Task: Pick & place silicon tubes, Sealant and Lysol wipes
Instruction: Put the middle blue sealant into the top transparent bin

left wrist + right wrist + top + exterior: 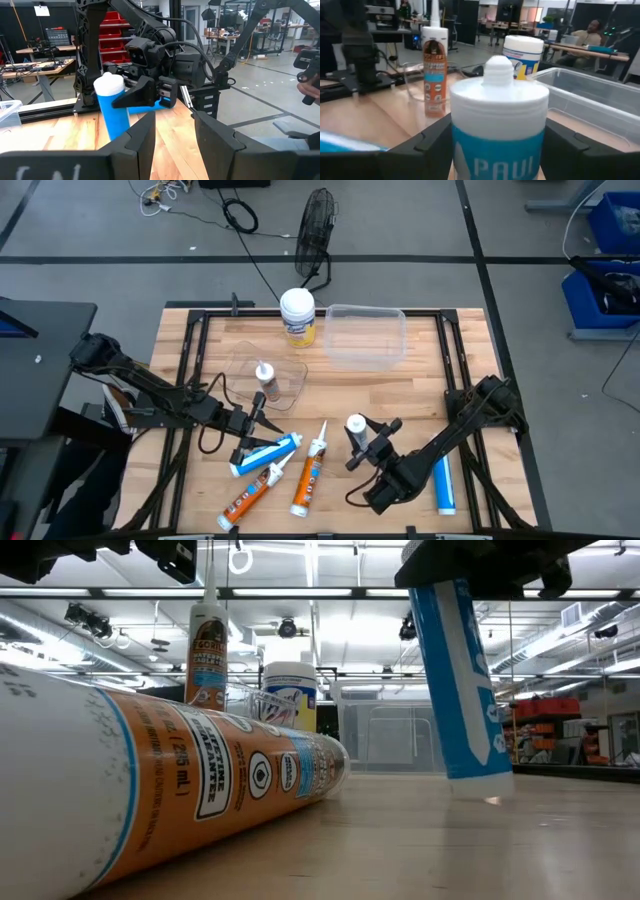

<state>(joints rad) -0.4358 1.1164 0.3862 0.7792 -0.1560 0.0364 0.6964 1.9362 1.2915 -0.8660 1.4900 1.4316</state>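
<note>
Trouble could come from the right claw (362, 442), down at about five o'clock on the worktop (420, 395). Its two fingers are closed around a blue tube (357, 430), and the tube stands up straight with its flat end near the wood. In the low view the tube's bottom (480, 775) looks like it hangs just above the wood, but I cannot be sure. The claw grips it near the top, so I think the long tube could swing or slip out if the arm moves fast. It could also bump the orange tubes (310, 478) lying close by at six o'clock.

The left claw (255, 420) sits at about seven o'clock, pointing at the right claw. Its fingers (142, 137) are apart with nothing between them. A blue and white tube (266, 453) lies just beside it. If both arms move at once, I think they could knock together, since they are near each other.

The clear box (365, 335) sits at twelve o'clock. I see nothing in it. The Lysol wipes (297, 315) stand up just beside the box, toward eleven o'clock, not in it. A clear tray (288, 385) near the middle has one orange tube (266, 377) standing up in it. That tube is tall and thin, so a small bump could tip it. Another blue tube (443, 483) lies flat at four o'clock, partly under the right arm.
</note>
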